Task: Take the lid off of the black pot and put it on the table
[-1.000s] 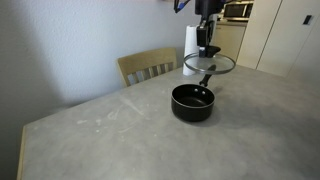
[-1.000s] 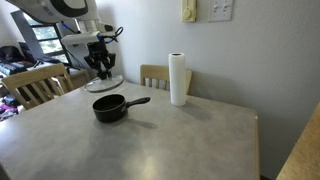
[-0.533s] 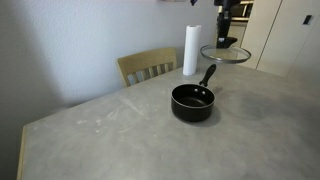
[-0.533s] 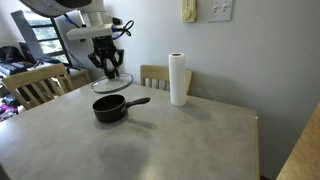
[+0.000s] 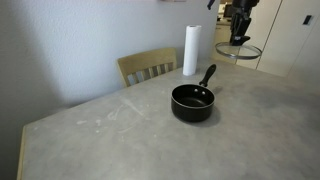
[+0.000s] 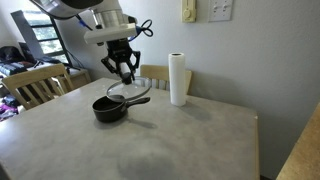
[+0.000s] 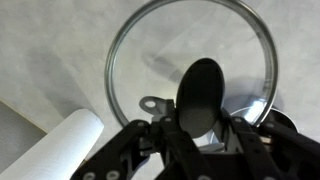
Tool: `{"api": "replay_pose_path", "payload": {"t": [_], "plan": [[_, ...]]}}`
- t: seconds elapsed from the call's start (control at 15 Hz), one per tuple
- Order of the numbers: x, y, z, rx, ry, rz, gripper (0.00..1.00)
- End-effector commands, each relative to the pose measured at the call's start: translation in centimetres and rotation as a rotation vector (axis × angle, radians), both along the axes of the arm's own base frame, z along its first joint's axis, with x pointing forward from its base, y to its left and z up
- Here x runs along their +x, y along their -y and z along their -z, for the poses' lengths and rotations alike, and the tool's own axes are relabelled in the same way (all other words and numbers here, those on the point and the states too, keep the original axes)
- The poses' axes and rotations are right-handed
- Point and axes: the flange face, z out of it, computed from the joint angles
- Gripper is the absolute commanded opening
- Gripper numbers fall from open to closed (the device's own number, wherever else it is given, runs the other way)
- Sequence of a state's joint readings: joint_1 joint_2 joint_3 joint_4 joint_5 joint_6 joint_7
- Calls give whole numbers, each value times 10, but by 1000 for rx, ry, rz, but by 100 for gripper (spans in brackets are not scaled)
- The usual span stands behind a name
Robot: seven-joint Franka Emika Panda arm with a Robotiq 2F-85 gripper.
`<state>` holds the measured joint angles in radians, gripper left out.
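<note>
One see-through glass lid (image 5: 243,49), metal-rimmed, hangs by its black knob (image 7: 200,90), clamped in the claw (image 6: 126,79).

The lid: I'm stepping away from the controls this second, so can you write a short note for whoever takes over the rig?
Gripper: shut on the lid by its knob, holding it in the air.
Black pot: uncovered on the table, handle toward the paper-towel roll. The lid hangs out on the handle side, touching nothing.
Done: lid lifted off the pot.
Left: lower it onto bare tabletop clear of the pot and roll, open the gripper, back away.
</note>
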<state>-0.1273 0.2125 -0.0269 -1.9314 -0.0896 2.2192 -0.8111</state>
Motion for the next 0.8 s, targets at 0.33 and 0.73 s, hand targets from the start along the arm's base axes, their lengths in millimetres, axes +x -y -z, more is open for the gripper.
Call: {"api": "replay_pose_path", "payload": {"t": [0.33, 0.73], "plan": [[-22, 65, 29, -8, 27, -9, 12], [-30, 91, 72, -6, 28, 33, 12]]}}
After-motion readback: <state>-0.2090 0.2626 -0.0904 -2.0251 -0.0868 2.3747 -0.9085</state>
